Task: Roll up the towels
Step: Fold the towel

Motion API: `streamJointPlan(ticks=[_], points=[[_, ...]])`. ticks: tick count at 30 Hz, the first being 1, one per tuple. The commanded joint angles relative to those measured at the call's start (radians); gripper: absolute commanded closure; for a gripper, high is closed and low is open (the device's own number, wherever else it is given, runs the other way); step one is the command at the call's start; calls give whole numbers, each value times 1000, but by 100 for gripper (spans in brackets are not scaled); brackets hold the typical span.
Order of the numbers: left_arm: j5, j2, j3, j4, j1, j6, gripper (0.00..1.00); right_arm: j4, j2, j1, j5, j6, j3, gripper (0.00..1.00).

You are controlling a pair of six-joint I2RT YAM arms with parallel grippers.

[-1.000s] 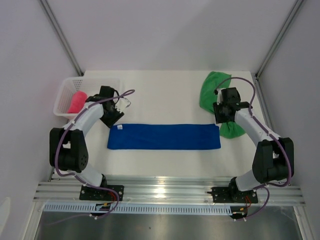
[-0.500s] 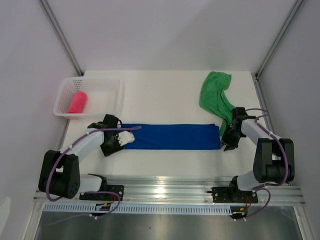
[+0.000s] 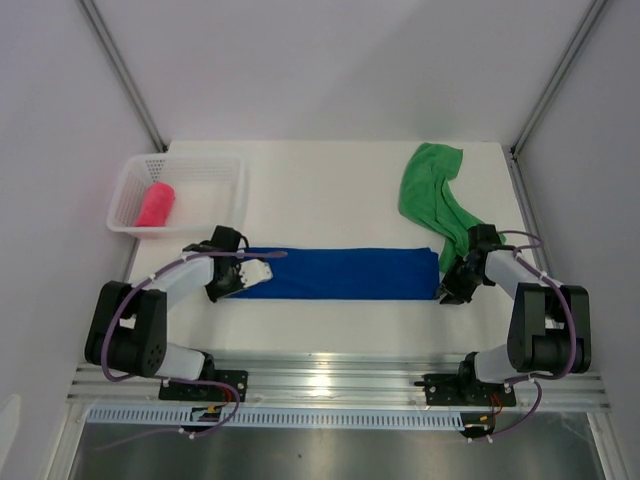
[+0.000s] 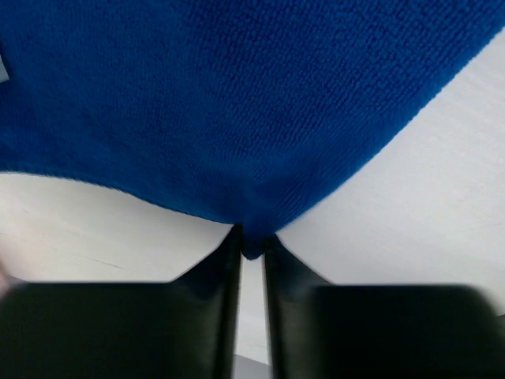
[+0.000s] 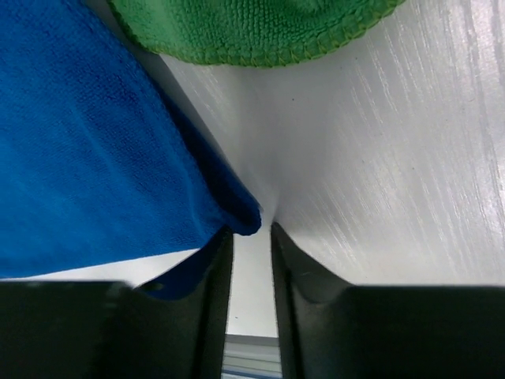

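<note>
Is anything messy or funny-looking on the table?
Yes. The green towel at the far right lies crumpled and twisted, not spread flat like the blue towel in the middle. The pink towel sits neatly rolled in the white basket.

Both arms are folded low, elbows out to the sides and wrists pitched down, the left gripper (image 3: 251, 272) with its jaws drawn nearly together on a corner of the blue towel (image 3: 340, 273), the right gripper (image 3: 447, 293) with its jaws a narrow gap apart.

light: bright, diffuse | shadows: faint | glare: rail (image 3: 320, 372) | wrist views: blue towel (image 4: 237, 118) weave sharp, fingers (image 4: 118, 332) blurred
</note>
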Motion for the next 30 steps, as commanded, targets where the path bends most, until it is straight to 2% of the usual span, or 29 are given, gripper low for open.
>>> streamJointPlan(ticks=[1, 2, 4, 8, 12, 19, 30], points=[[9, 40, -39, 72, 3, 2, 86, 62, -7, -10, 17, 24, -35, 74], [5, 33, -46, 78, 4, 1, 91, 64, -14, -10, 24, 30, -36, 81], [-9, 22, -56, 88, 6, 0, 99, 70, -37, -16, 32, 30, -42, 89], [-3, -27, -63, 82, 15, 0, 99, 69, -53, -27, 31, 21, -58, 100], [20, -101, -63, 46, 29, 3, 99, 47, -93, -32, 35, 10, -76, 100], [29, -145, -66, -21, 30, -2, 99, -25, -253, -32, 27, 58, -90, 100], [69, -231, -85, -214, 30, 32, 99, -239, -470, 39, 152, 206, -87, 100]])
